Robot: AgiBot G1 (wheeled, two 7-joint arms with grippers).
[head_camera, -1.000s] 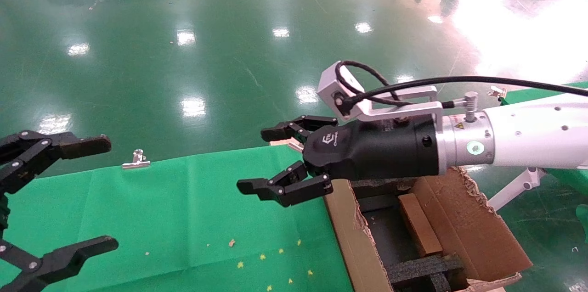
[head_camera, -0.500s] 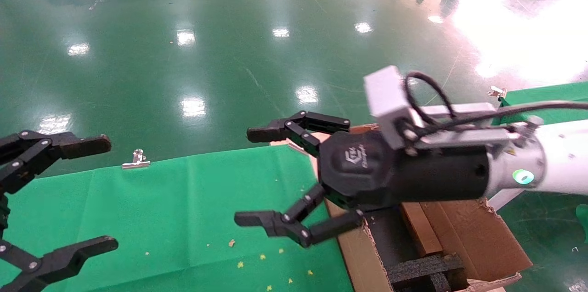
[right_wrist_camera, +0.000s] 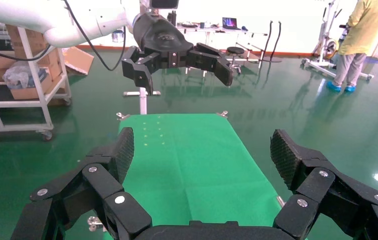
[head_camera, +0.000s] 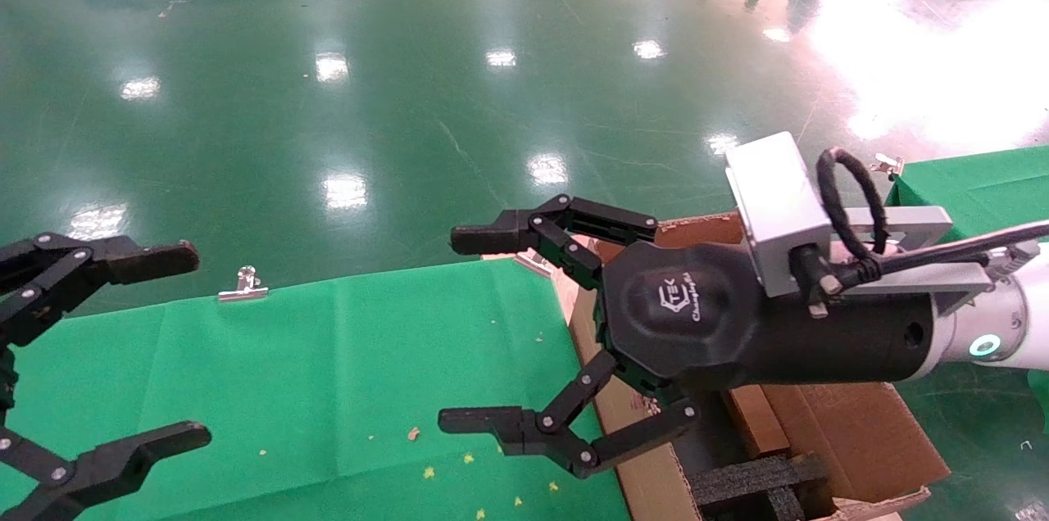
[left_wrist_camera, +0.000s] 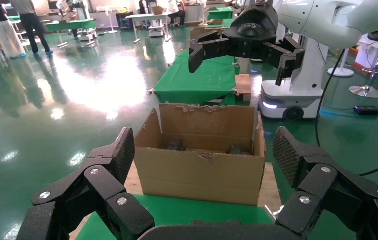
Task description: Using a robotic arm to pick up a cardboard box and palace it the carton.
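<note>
The large brown carton (head_camera: 852, 431) stands at the right end of the green table (head_camera: 328, 365), with black foam (head_camera: 754, 480) inside. A narrow brown cardboard box (head_camera: 750, 421) lies in it, partly hidden by my right gripper's body. That gripper (head_camera: 463, 330), on the white robotic arm with the green ring (head_camera: 983, 345), hovers open and empty over the carton's left wall and the table edge. The left gripper (head_camera: 190, 346) hangs open and empty at the table's left end. The left wrist view faces the carton (left_wrist_camera: 201, 165) between its own pads (left_wrist_camera: 124, 152), with the right gripper (left_wrist_camera: 237, 62) above.
A metal clip (head_camera: 243, 285) holds the cloth at the table's far edge. Small yellow specks (head_camera: 467, 459) dot the cloth near the front. A second green table (head_camera: 975, 185) stands far right. The right wrist view looks along the green cloth (right_wrist_camera: 191, 155) toward the left gripper (right_wrist_camera: 184, 77).
My right gripper has drawn back to the right and higher, rolled at the wrist, and its fingers have stayed fully open. The left gripper has not moved.
</note>
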